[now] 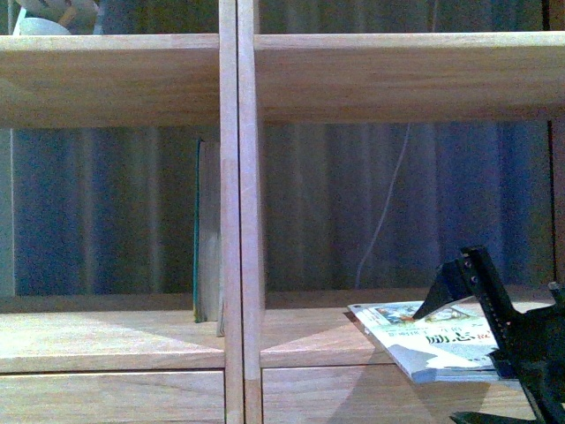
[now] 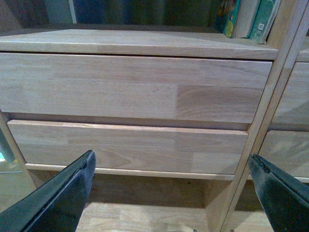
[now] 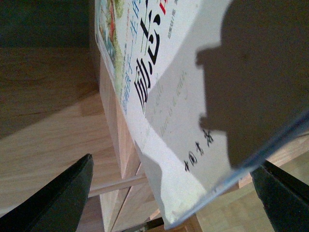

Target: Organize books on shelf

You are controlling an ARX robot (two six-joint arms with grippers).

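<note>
White-blue paperback [image 1: 433,346] flat on shelf [image 1: 305,334] ledge between right hand [image 3: 172,166] fingers, fingers apart, left hand [image 2: 171,157] likewise apart, facing drawer fronts [image 2: 130,87]

A dark, pleated curtain [image 1: 106,212] hangs across the back, bluish in the dim light. A thin white cord [image 1: 388,208] trails down in front of it on the right. High at the left sits a pale bowl [image 1: 40,25], partly cut off.

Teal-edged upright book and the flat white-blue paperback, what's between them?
In the front view, only the light-wood bookcase's vertical divider post and bare shelf board lie between them.
</note>
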